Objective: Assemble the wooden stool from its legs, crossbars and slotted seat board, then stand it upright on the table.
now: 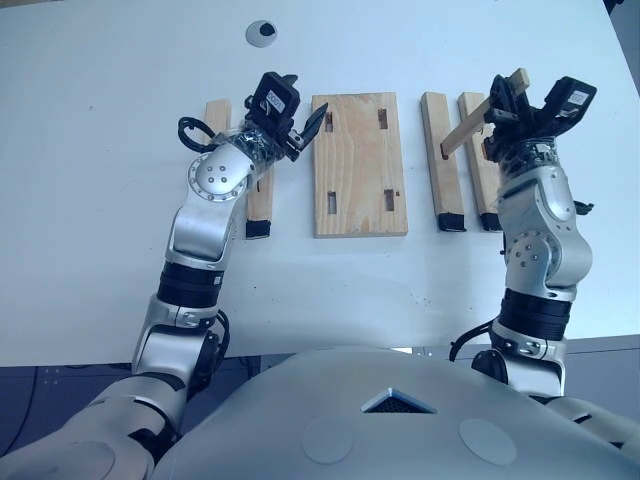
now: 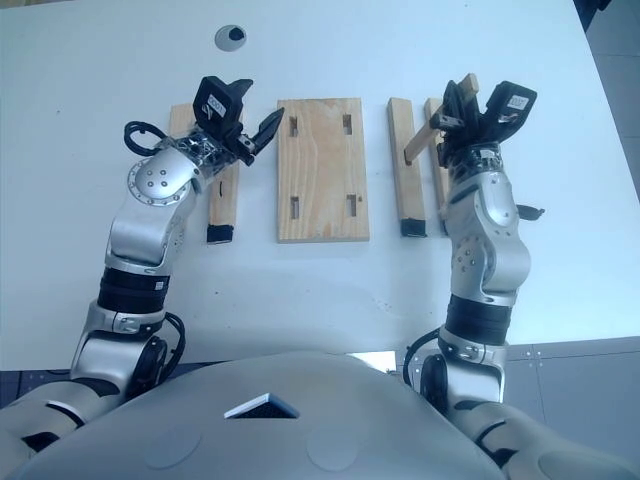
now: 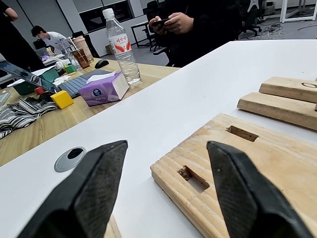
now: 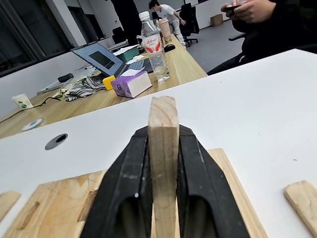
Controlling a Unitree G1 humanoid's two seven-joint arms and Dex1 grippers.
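Seat board [image 1: 360, 165] lies flat at the upper middle of my head view, with its four slots facing up. My left gripper [image 1: 305, 103] hovers at the board's top-left corner, fingers spread wide and holding nothing. My right gripper [image 1: 500, 100], at the upper right of the frame, is clamped on a crossbar [image 1: 465, 133]. The crossbar slants down-left over two legs [image 1: 441, 180] lying right of the board; I cannot tell whether it touches them. Two more legs [image 1: 259, 205] lie left of the board, partly under my left arm.
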